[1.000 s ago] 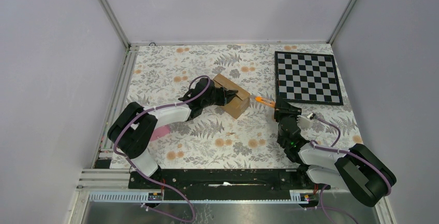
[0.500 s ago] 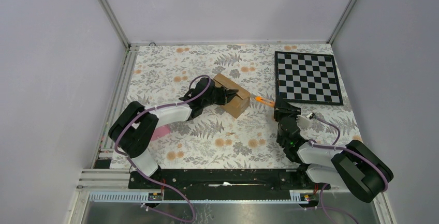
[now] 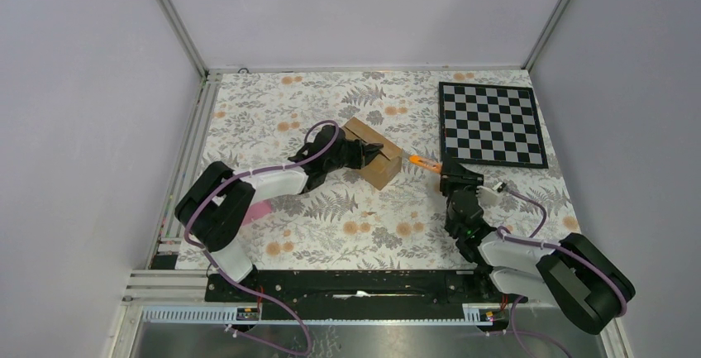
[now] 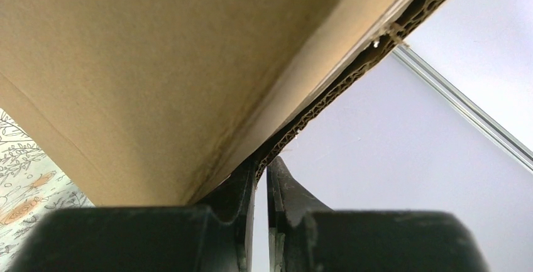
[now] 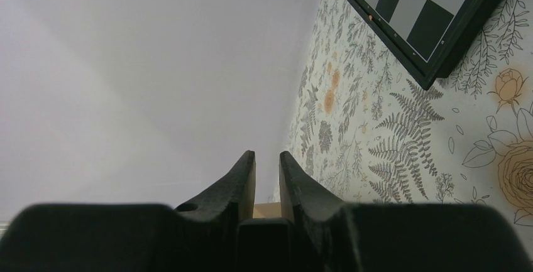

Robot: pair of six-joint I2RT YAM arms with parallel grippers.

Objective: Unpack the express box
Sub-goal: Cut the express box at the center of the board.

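The left claw [image 4: 263, 164] pinches a flap edge of the express box [image 3: 376, 162]. Right of the box, just beyond the orange cutter [image 3: 422, 160], the right claw [image 5: 267, 156] is pressed nearly together.

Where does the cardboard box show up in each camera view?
Top external: box mid-table, at the left gripper.
Left wrist: box fills the upper left, flap edge between the fingers.
Right wrist: not clearly in it.
Shared landmark: the floral tablecloth.
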